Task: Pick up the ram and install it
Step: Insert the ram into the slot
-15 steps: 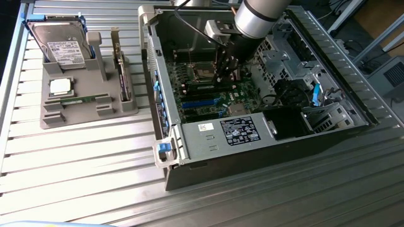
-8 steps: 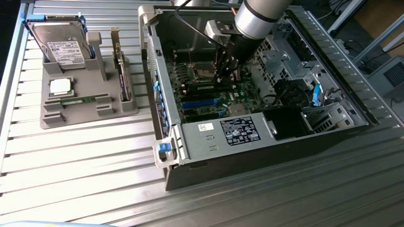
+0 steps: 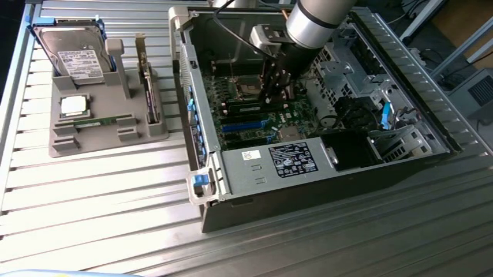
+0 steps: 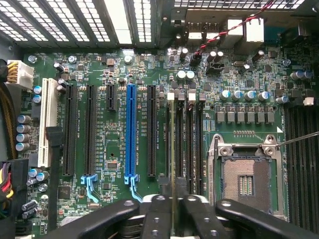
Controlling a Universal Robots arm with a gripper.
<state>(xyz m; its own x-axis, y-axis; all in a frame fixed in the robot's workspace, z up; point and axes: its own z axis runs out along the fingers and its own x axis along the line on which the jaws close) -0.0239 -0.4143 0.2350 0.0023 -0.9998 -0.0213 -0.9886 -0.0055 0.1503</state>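
Slatted metal table (image 3: 100,190) (glare along ribs); cables (image 3: 431,55) beyond far edge; brown surface (image 3: 462,17) behind.

The ram (image 4: 173,149) — a thin board seen edge-on — stands upright along a dark memory slot (image 4: 171,107); its green twin (image 3: 96,122) stands on its long edge in the grey holder (image 3: 108,140).

Single arm. The silver-grey cylindrical arm link (image 3: 320,23) runs from the exterior view's upper edge, slanting down toward that view's left. A grey box-shaped wrist camera housing (image 3: 268,36) sits on its flank. The black metal gripper (image 3: 275,98) points steeply down, tip lowest. Wrist view: its black outer link bars (image 4: 99,219) splay sideways.
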